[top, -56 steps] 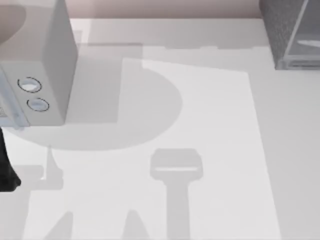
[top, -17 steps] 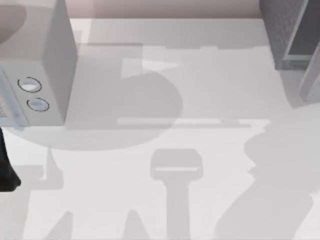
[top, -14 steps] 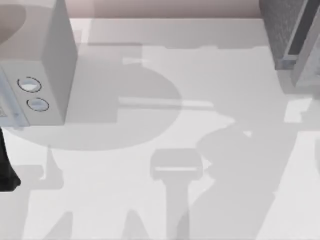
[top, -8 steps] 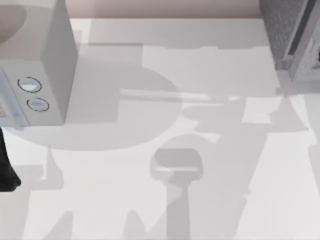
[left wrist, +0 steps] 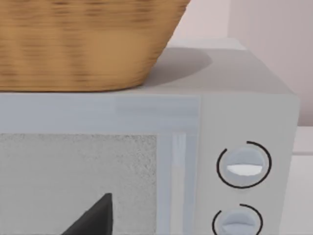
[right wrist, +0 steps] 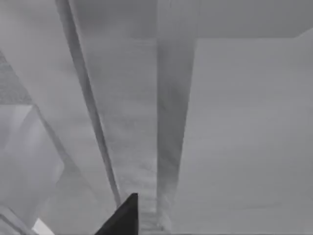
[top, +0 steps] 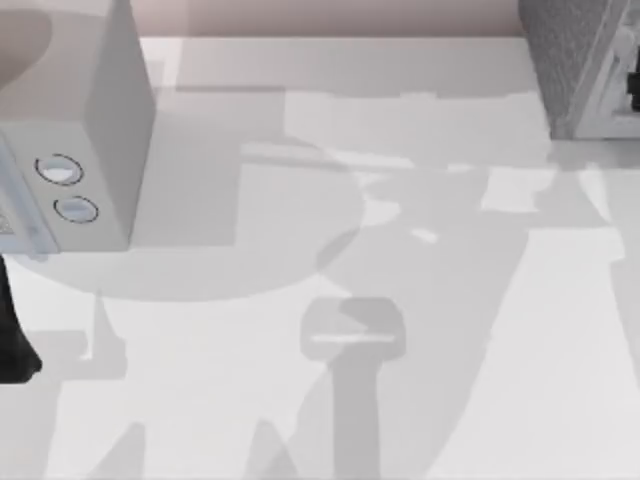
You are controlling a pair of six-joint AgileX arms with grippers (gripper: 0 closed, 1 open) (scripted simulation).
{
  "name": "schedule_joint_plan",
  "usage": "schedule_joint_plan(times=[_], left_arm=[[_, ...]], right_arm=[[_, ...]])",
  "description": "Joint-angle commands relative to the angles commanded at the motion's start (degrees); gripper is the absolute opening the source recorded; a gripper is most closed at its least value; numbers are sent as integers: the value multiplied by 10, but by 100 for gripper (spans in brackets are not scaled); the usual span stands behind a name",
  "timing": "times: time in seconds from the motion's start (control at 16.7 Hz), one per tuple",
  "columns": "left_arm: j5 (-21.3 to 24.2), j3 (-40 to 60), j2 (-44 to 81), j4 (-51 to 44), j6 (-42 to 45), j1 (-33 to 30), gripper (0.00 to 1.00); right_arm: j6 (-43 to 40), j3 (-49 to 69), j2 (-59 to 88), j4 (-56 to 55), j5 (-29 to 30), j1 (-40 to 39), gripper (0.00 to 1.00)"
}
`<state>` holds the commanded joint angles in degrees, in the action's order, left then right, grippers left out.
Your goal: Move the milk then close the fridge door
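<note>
Two arms, one door to shut

We keep our left arm (top: 12, 340) parked by the microwave (top: 70, 130). At far right, our right claw (right wrist: 122, 220), grip unreadable, presses the fridge door (top: 615, 85) nearly flush against the cabinet (top: 565, 50); next comes a final push.

fridge cabinet (top: 580, 70): cut by right edge | wicker basket (left wrist: 88, 44): cropped at top

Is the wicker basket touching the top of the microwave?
Touching. The left wrist view shows the basket sitting directly on the microwave top, no gap beneath it.
</note>
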<state>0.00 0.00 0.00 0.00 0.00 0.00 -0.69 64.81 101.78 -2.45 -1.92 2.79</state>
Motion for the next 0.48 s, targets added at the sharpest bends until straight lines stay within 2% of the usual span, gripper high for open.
schedule_joint_plan(times=[0.24, 0.48], left_arm=[[0, 0, 0, 0, 0, 0, 100], [0, 0, 0, 0, 0, 0, 100]], right_arm=[[1, 120, 85, 22, 3, -1, 100], [3, 157, 119, 34, 3, -2, 100]])
